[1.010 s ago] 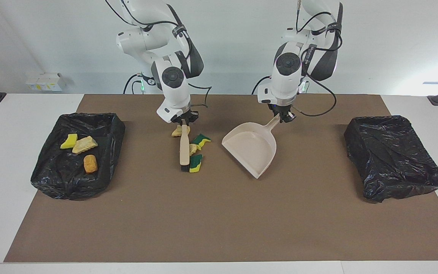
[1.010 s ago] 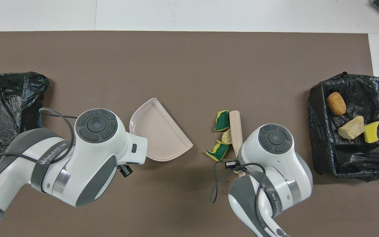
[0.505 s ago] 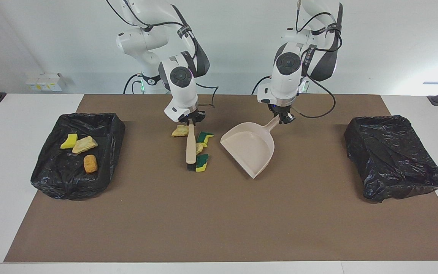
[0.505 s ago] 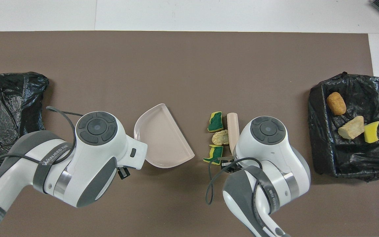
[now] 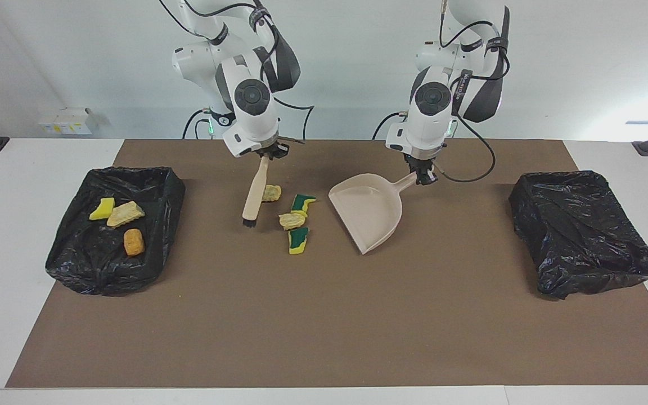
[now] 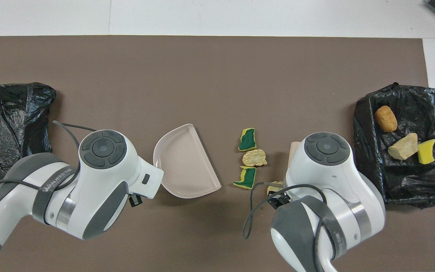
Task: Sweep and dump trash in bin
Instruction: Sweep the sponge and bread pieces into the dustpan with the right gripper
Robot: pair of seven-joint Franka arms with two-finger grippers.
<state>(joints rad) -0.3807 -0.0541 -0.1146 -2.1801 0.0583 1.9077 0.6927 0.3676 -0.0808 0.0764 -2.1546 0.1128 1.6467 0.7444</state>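
Now, from the facing view, the right pincer [image 5: 266, 154] pinches the brush [image 5: 255, 193] at upper middle. The left pincer [image 5: 424, 175] pinches the dustpan [image 5: 369, 211] handle. Three scraps [image 5: 121, 220] lie in the bin [image 5: 155, 247] at the picture's left.

From the overhead view, four scraps [image 6: 254, 158] wait on the desk [image 6: 217, 75] mid-frame, beside the empty pan. Sweeping looks about half done.
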